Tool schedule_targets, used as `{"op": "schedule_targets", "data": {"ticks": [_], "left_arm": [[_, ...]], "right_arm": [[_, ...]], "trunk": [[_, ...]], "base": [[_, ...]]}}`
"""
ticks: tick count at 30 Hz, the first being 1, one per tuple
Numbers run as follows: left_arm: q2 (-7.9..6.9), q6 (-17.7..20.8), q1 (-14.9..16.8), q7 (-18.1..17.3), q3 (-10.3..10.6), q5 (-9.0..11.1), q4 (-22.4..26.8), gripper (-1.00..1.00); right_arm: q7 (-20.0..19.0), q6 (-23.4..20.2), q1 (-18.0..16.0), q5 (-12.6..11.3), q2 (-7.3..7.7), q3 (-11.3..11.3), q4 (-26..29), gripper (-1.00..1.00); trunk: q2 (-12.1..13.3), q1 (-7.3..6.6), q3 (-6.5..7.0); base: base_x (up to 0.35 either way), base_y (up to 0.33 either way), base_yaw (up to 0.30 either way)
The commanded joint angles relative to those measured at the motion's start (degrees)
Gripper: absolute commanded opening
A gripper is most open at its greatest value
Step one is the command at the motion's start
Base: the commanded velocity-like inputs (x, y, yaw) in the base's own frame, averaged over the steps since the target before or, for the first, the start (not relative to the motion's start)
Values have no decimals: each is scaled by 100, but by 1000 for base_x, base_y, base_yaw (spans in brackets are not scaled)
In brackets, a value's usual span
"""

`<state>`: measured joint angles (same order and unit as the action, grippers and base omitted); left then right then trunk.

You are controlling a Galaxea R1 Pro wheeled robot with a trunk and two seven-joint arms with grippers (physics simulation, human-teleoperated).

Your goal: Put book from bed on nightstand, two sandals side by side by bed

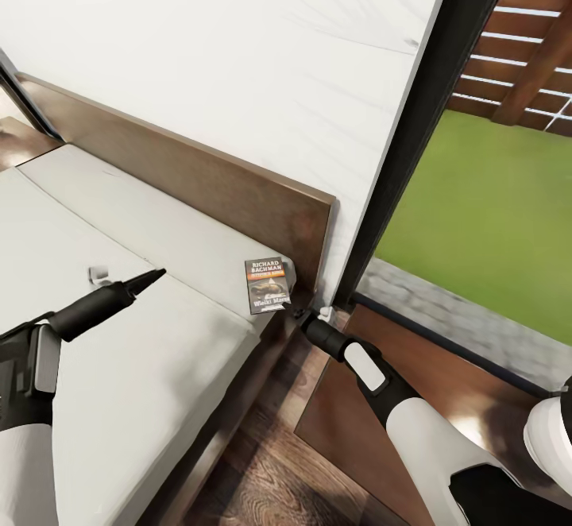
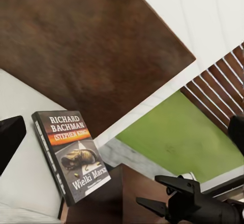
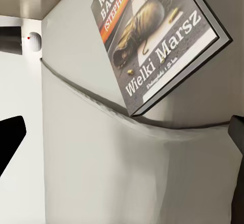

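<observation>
The book [image 1: 267, 285] lies flat on the bed [image 1: 143, 399], cover up, at the mattress corner nearest the headboard [image 1: 206, 184] and right at the mattress edge. In the right wrist view its lower corner overhangs the rounded mattress edge [image 3: 127, 148] slightly. That spot is probably why the right arm comes in from the gap beside the bed: the book is reachable from the side, and the overhang gives the fingers something to get under.

The right gripper [image 1: 304, 318] sits just beside the book's lower right corner, low, at mattress-edge level, near but apparently not touching. From the head view I cannot tell how far its fingers are spread. The left wrist view shows them from the side [image 2: 168, 193] with two prongs apart and nothing between them, so they look open and empty (judged from that one angle).

The left gripper [image 1: 151, 276] hovers over the mattress, well apart from the book, pointing toward it. Its fingers are spread wide apart, holding nothing.

The glossy dark brown surface [image 1: 373, 431] under the right arm is likely the nightstand — drop-off is close, just beside the bed. A lamp's white base [image 1: 548, 431] shows at the frame edge. No grasp yet; the book transfer is not started, and the sandals are not dealt with here.
</observation>
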<state>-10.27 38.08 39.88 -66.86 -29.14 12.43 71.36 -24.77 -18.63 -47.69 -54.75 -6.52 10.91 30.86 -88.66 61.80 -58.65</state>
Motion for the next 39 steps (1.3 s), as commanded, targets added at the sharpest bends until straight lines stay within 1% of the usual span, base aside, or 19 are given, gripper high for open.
{"op": "schedule_targets", "data": {"ticks": [1, 6, 8, 18, 33, 39], "left_arm": [[-1, 49, 3, -11, -5, 0, -4, 100], [-1, 59, 3, -11, -14, -52, -11, 100], [-1, 124, 3, -15, -20, -63, -2, 100], [7, 180, 3, -11, -13, -65, -8, 100], [8, 182, 3, -11, -12, -65, -27, 100], [32, 186, 3, -11, -19, -58, -75, 100]], "right_arm": [[-2, -22, -3, -45, 1, 8, -1, 100], [-2, -23, -3, -45, 1, 8, -1, 100], [-2, -19, -3, -48, 1, 8, -1, 100], [-3, -20, -3, -53, 1, 8, -1, 100], [-10, -27, -3, -57, 1, 8, -1, 100], [-10, -27, -3, -59, 1, 8, -1, 100]], "trunk": [[-2, 0, -3], [-2, 0, -3], [-2, 0, -3], [-2, 0, -3], [-2, 0, -3], [-2, 0, -3]], "base": [[0, 0, 0], [0, 0, 0], [0, 0, 0], [0, 0, 15], [0, 0, 260], [0, 0, 184]]}}
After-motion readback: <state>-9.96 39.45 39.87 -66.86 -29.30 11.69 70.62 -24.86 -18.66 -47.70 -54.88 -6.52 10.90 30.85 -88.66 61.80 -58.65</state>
